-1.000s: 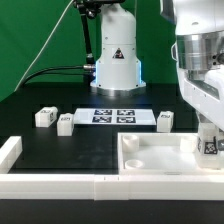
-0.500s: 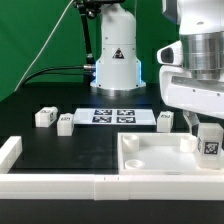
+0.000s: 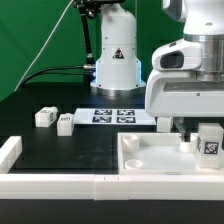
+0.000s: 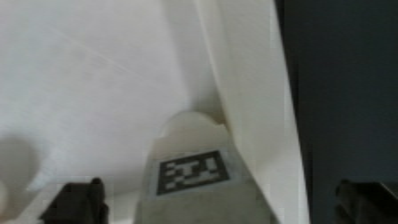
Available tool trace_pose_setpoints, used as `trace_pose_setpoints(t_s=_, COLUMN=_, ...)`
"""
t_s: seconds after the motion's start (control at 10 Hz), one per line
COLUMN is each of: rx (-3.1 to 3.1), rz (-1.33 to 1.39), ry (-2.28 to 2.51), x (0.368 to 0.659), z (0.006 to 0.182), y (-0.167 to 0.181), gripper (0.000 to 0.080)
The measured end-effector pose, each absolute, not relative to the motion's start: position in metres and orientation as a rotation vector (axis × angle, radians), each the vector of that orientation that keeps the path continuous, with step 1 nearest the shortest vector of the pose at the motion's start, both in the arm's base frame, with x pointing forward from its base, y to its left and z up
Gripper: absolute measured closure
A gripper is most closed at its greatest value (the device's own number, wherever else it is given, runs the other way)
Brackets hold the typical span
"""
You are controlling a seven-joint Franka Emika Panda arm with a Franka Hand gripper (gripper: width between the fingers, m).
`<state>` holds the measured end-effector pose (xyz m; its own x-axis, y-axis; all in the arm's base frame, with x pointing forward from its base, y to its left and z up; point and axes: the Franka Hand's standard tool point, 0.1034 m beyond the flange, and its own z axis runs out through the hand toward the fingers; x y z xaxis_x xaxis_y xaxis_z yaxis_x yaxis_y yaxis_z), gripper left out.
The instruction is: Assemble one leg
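Observation:
A leg (image 3: 209, 143), a small white block with a marker tag, stands upright at the right near corner of the white panel (image 3: 150, 158). My gripper (image 3: 199, 136) is low over that corner, its white hand above the leg. In the wrist view the leg (image 4: 189, 165) rises from the panel (image 4: 89, 80) between my fingertips (image 4: 79, 202), nearer one than the other, with a gap on each side. The gripper (image 4: 222, 205) is open. Three more legs lie on the black table: two at the exterior view's left (image 3: 43, 117) (image 3: 65, 123) and one near the panel (image 3: 165, 120).
The marker board (image 3: 115, 116) lies flat behind the panel. The arm's base (image 3: 115, 60) stands at the back with cables. A white rail (image 3: 60, 186) runs along the front, with a short upright end (image 3: 10, 150) at the exterior view's left.
My hand has opened over the panel. The leg has stayed at the panel's right near corner.

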<state>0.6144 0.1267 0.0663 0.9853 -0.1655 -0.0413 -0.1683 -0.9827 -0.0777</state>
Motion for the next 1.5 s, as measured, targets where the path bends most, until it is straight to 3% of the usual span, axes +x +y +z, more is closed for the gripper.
trace_pose_setpoints(t_s=0.3, rx=-3.06, rz=0.037, ry=-0.076, x=0.6144, z=0.0658, y=0.1249, gripper=0.015)
trace_pose_setpoints(t_s=0.4, rx=-3.06, rz=0.037, ry=-0.066, x=0.6144, z=0.0658, y=0.125, gripper=0.0237)
trace_pose_setpoints(t_s=0.5, rx=-3.06, rz=0.037, ry=-0.066, x=0.6144, z=0.0658, y=0.1249, gripper=0.0373)
trace_pose_setpoints(t_s=0.6, rx=-3.06, rz=0.037, ry=-0.066, x=0.6144, z=0.0658, y=0.1249, gripper=0.0373)
trace_pose_setpoints(t_s=0.7, rx=-3.062, rz=0.037, ry=-0.064, x=0.6147, z=0.0658, y=0.1235, gripper=0.0505)
trace_pose_setpoints(t_s=1.0, rx=-3.063, rz=0.038, ry=0.081, x=0.6147, z=0.065, y=0.1196, gripper=0.0505)
trace_pose_setpoints(t_s=1.5, rx=-2.82, rz=0.082, ry=1.16, x=0.6143, z=0.0638, y=0.1249, gripper=0.0505)
